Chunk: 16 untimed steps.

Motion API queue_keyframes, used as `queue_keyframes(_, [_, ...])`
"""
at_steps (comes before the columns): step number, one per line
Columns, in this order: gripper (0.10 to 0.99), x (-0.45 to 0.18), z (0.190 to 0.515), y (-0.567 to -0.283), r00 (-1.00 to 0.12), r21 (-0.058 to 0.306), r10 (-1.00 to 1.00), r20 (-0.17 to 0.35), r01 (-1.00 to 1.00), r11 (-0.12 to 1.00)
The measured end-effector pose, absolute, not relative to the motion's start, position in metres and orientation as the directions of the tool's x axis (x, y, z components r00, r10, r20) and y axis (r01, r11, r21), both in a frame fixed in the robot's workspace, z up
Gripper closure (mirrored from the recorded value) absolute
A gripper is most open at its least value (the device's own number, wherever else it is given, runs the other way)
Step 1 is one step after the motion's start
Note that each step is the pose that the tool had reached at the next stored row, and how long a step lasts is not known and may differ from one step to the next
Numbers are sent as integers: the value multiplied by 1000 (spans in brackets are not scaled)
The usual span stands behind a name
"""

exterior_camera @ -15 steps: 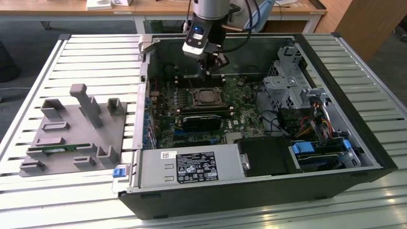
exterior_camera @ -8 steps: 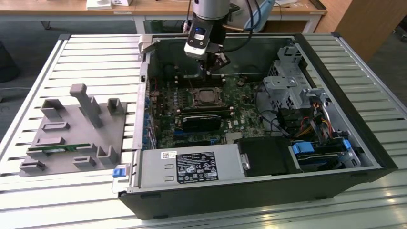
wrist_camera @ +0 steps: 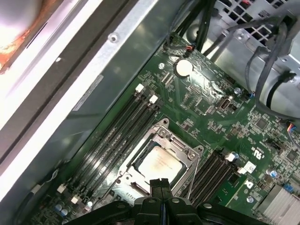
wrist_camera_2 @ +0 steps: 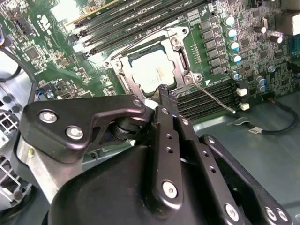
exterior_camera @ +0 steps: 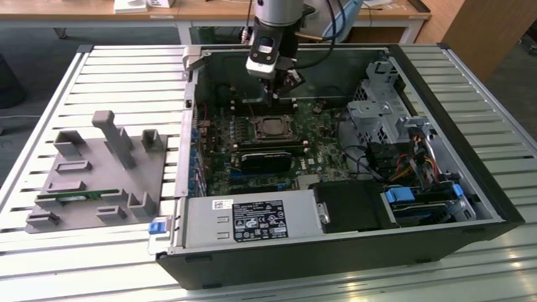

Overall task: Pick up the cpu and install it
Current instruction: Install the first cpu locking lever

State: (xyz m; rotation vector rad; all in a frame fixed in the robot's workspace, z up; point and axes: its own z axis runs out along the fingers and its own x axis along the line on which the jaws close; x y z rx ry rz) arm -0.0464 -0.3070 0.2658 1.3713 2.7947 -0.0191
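Silver cpu (wrist_camera: pixel 158 165) already seated in motherboard socket (wrist_camera: pixel 180 147), near case's far wall. Gripper (wrist_camera_2: pixel 164 93) hovers just above socket edge, jaws pressed together, empty. Retention frame looks unlatched, lever (wrist_camera_2: pixel 213 97) loose: placement done, locking apparently left.

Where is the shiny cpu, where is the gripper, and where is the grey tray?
cpu (wrist_camera: pixel 157 164): first wrist view, middle of its shiny metal top, inside the socket frame.
gripper (wrist_camera_2: pixel 164 91): second wrist view, the tips of its jaws, just above the socket.
grey tray (exterior_camera: pixel 92 182): exterior view, flat base between its raised posts.
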Motion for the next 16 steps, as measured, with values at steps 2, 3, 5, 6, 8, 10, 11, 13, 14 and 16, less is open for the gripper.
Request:
queue_keyframes(2, [980, -46, 266, -307, -631, 2, 775, -31, 776, 631])
queue_keyframes(3, [980, -46, 266, -307, -641, 2, 767, -31, 767, 641])
queue_keyframes(5, [980, -46, 266, -307, -661, 2, 750, -31, 750, 661])
queue_keyframes(6, [980, -46, 266, -307, -670, 2, 742, -31, 742, 670])
queue_keyframes(8, [980, -46, 266, -307, -687, 1, 726, -31, 727, 687])
queue_keyframes(10, [980, -46, 266, -307, -702, 2, 712, -31, 712, 702])
queue_keyframes(11, [980, -46, 266, -307, -710, 1, 703, -31, 704, 710])
queue_keyframes(13, [980, -46, 266, -307, -725, 2, 688, -31, 688, 726])
queue_keyframes(14, [980, -46, 266, -307, -732, 2, 680, -31, 681, 733])
queue_keyframes(16, [980, -46, 266, -307, -746, 2, 666, -31, 666, 746])
